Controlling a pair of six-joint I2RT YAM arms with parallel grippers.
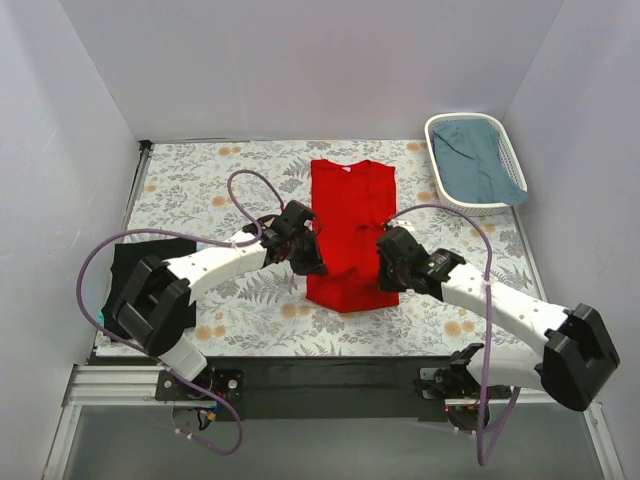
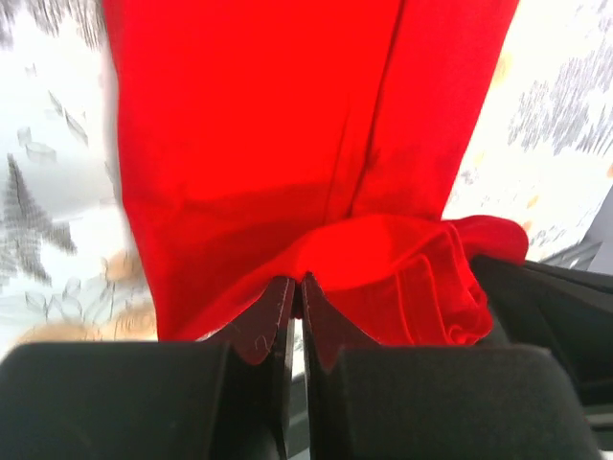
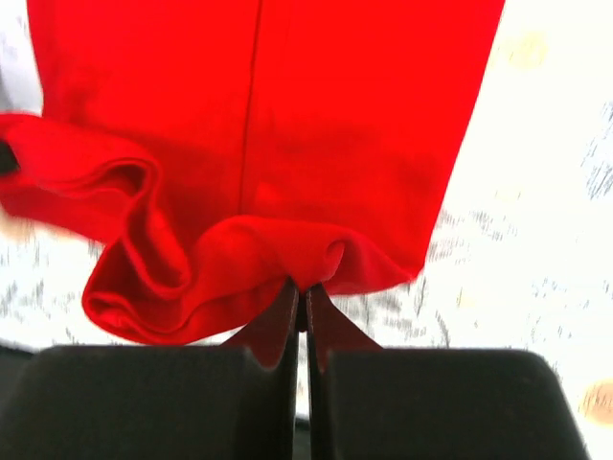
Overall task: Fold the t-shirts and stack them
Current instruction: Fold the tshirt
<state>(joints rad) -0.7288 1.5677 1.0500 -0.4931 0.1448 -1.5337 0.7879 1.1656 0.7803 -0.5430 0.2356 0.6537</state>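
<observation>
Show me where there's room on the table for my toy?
Bare flowery tablecloth lies back left, between the bright red cloth t-shirt and the black cloth t-shirt. The middle is crowded: left claw and right claw pinch the red hem. A white plastic basket fills the back right.

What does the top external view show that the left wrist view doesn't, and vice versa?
Only top external: the black t-shirt at the far left and the basket holding blue-grey cloth. Only left wrist: the left gripper shut, pinching a bunched fold of the red t-shirt. Both: that shirt on the floral tablecloth.
</observation>
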